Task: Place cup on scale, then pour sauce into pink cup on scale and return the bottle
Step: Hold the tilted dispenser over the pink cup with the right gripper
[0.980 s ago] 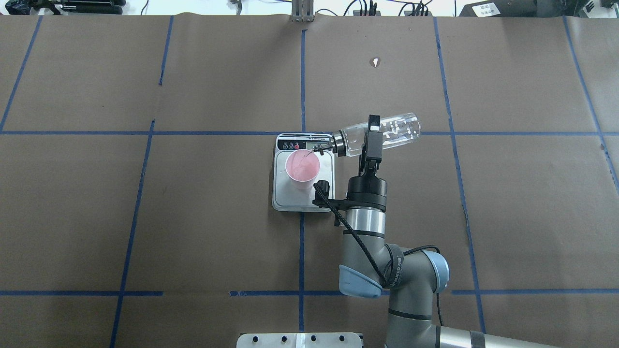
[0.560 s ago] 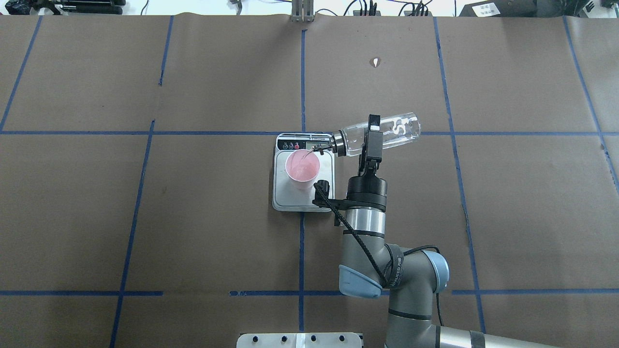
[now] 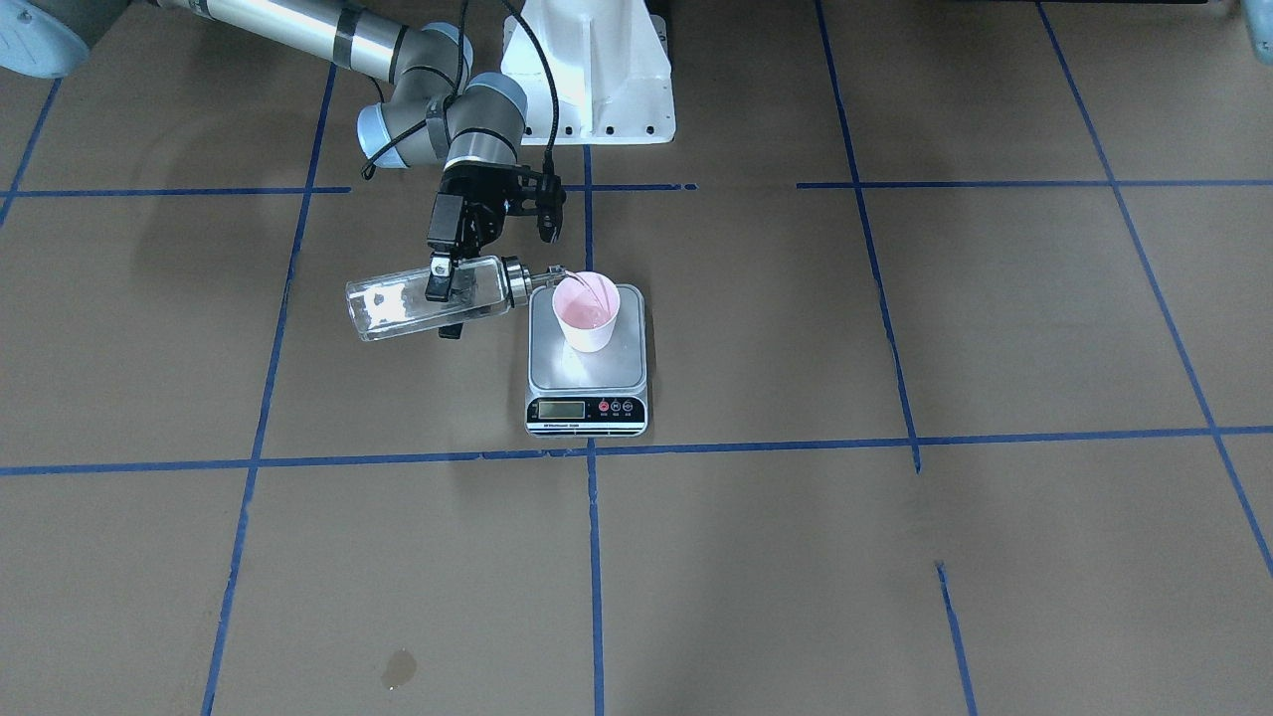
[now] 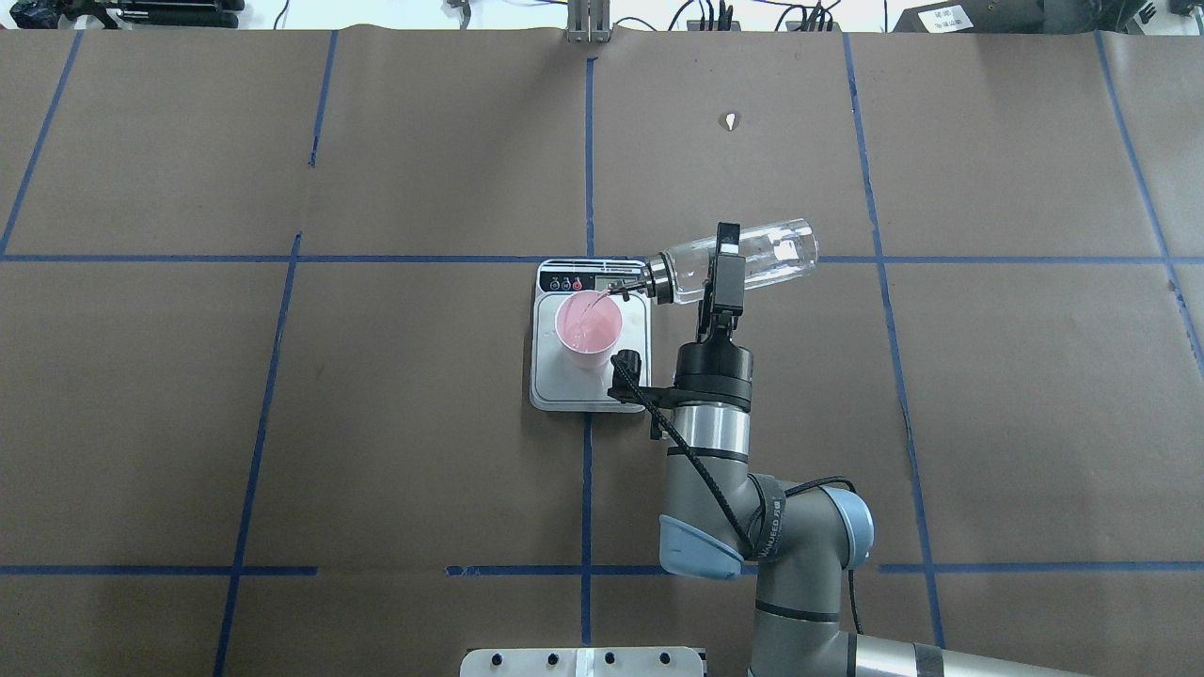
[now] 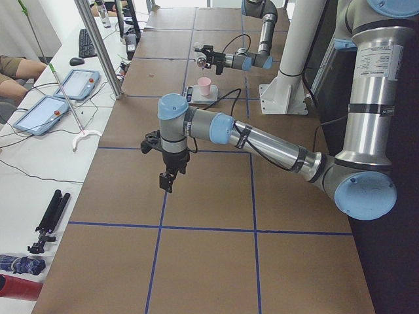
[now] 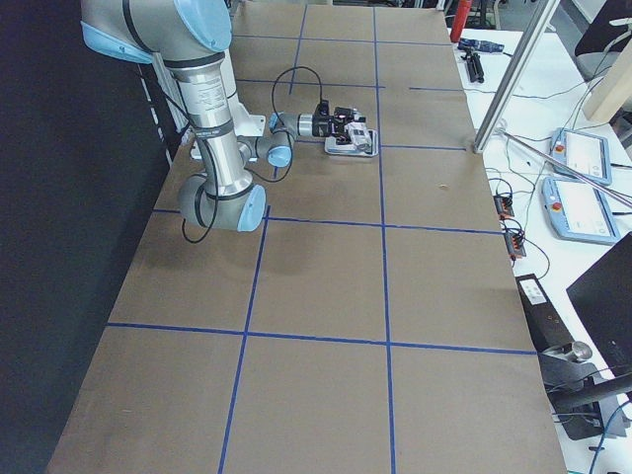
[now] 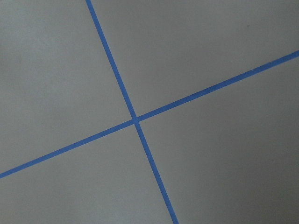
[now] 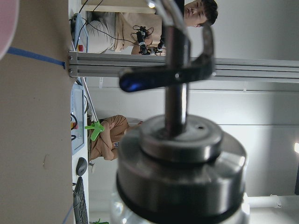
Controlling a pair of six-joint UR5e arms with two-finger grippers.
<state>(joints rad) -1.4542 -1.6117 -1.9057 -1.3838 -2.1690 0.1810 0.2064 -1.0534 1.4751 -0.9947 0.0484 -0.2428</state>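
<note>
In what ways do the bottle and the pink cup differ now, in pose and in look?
The bottle is clear glass; the cup is opaque pink. The bottle hangs tilted almost flat in the right gripper; the cup stands upright on the scale. Both are small vessels.

It is a robot lab: big robot arms [image 5: 262, 137] stand at a table [image 4: 423, 423] with blue tape lines [image 4: 586, 141], and control tablets [image 5: 77, 84] lie on a side desk [image 5: 26, 154].
</note>
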